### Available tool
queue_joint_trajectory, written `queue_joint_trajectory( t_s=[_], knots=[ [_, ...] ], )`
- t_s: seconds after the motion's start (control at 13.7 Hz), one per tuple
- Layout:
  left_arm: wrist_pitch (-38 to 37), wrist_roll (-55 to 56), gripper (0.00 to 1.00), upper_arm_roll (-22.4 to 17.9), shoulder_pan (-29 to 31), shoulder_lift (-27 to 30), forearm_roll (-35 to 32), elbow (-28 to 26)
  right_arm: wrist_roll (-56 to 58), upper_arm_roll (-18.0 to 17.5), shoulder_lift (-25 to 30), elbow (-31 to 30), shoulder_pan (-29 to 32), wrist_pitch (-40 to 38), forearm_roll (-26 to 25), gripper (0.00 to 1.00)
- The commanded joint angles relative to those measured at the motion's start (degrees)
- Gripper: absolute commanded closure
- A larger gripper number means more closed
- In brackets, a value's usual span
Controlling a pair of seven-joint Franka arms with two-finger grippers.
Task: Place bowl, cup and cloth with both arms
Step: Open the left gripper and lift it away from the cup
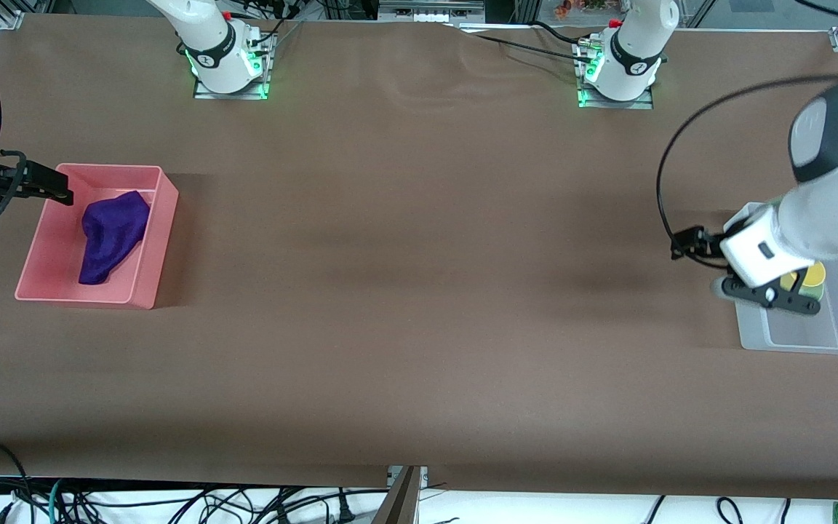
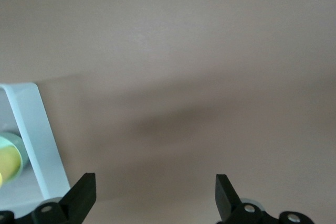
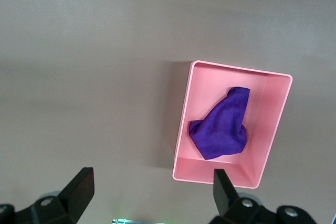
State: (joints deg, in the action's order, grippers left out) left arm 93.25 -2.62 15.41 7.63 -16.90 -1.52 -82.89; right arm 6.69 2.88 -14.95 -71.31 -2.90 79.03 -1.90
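Two bins on the desk (image 1: 419, 291), front view: purple cloth (image 1: 113, 234) lies in the pink bin (image 1: 161, 240), right pincer (image 1: 55, 191) over its rim; yellow cup (image 1: 814, 276) in the clear bin (image 1: 790, 342) under the left pincer (image 1: 772, 295). Left wrist: fingers (image 2: 81, 195) wide, empty; cup sits nested in the mint bowl (image 2: 20, 148). Right wrist: fingers (image 3: 79, 188) wide, empty. Placing looks done; next, probably retract both arms.

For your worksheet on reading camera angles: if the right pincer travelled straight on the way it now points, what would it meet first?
Probably the pink tray: the open right pincer points down toward the bare table beside it, while the purple cloth lies inside. Depth is unclear, so it might reach the table first.
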Motion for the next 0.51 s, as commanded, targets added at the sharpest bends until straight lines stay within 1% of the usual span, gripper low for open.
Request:
queue_joint_trajectory(
  t_s=[0.0, 0.15, 0.22, 0.44],
  knots=[
    [5.4, 1.0, 0.0, -10.6, -7.3, 10.6, 4.4, -10.6, -1.0, -0.7, 1.5, -1.5, 0.3, 0.2, -0.8, 0.0],
    [12.0, 3.4, 0.0, -10.9, -8.0, 17.0, 4.4, -20.7, -1.0, -0.6, 1.5, -1.5, 0.4, 0.2, -0.7, 0.0],
    [13.7, 4.4, 0.0, -11.0, -8.4, 18.6, 4.4, -23.2, -1.0, -0.5, 1.5, -1.5, 0.4, 0.2, -0.7, 0.0],
    [13.7, 4.8, 0.0, -11.0, -8.4, 18.6, 4.4, -23.3, -1.0, -0.5, 1.5, -1.5, 0.4, 0.2, -0.7, 0.0]
  ],
)
